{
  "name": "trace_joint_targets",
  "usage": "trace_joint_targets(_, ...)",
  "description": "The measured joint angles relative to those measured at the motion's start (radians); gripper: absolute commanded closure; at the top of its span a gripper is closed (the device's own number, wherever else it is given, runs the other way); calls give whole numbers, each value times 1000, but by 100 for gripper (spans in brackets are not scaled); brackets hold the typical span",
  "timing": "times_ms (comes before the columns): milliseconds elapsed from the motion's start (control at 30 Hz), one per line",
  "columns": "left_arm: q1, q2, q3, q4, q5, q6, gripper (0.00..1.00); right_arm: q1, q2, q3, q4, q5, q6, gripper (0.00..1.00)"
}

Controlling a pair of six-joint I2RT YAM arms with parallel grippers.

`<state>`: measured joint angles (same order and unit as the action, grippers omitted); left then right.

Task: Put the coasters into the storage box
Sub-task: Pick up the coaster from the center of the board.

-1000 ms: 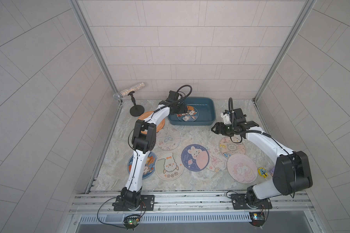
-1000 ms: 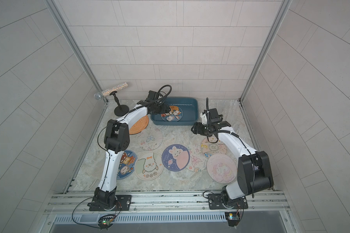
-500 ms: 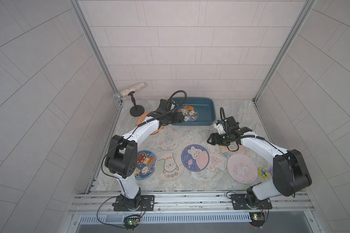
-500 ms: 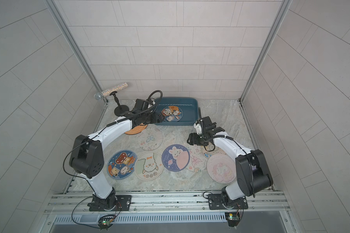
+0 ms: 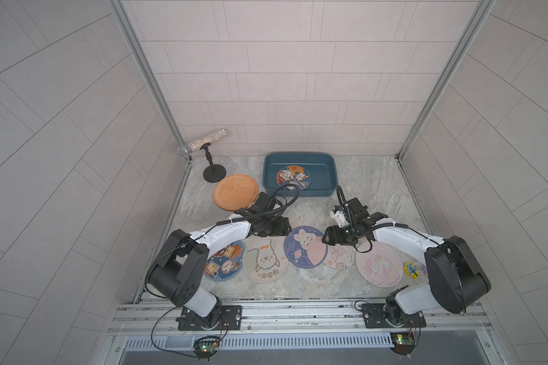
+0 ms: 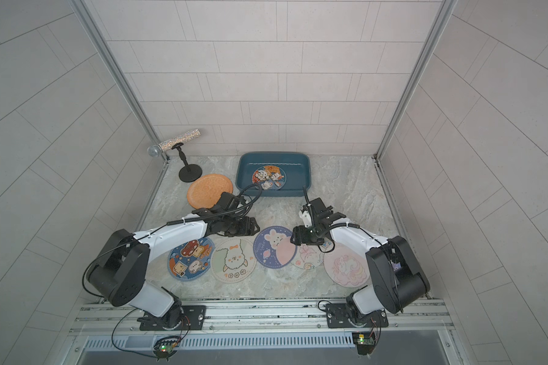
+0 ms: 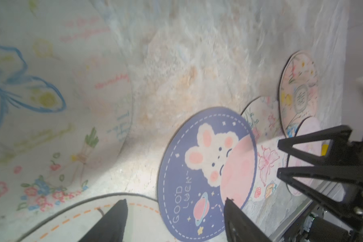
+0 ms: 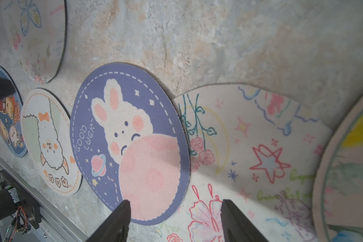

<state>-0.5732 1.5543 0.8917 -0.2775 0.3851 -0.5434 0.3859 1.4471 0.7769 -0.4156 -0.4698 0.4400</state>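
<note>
The left end effector (image 7: 176, 202) and right end effector (image 8: 175, 202) hang with jaws apart, empty, over loose coasters (image 5: 264, 259) on the tabletop (image 5: 370, 189); the right straddles the bunny coaster (image 8: 126, 134) at its overlapping edge, probably an easy lip to pinch; one coaster (image 5: 293, 177) lies in the storage box (image 5: 299, 154).

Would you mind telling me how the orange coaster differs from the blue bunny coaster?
The orange coaster is plain and textured; the blue bunny coaster carries a rabbit print. The orange one lies beside the storage box; the bunny one overlaps a white floral coaster. Both are round and lie outside the box.
</note>
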Motion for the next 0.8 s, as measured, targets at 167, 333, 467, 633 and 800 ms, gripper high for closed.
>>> trace_joint_targets(167, -31, 10, -38, 40, 17, -35, 33, 11, -1, -2, 10, 12, 7, 29)
trace_joint_targets(333, -50, 36, -45, 64, 19, -53, 38, 24, 0, -7, 24, 24, 13, 30)
trace_joint_targets(467, -54, 45, -47, 55, 9, -54, 40, 34, 6, -7, 35, 32, 18, 30)
trace_joint_targets(633, -60, 52, -47, 31, -7, -53, 42, 51, 39, -7, 55, 36, 31, 31)
trace_joint_targets(800, -63, 87, -40, 11, -7, -51, 44, 57, 56, -7, 68, 42, 39, 31)
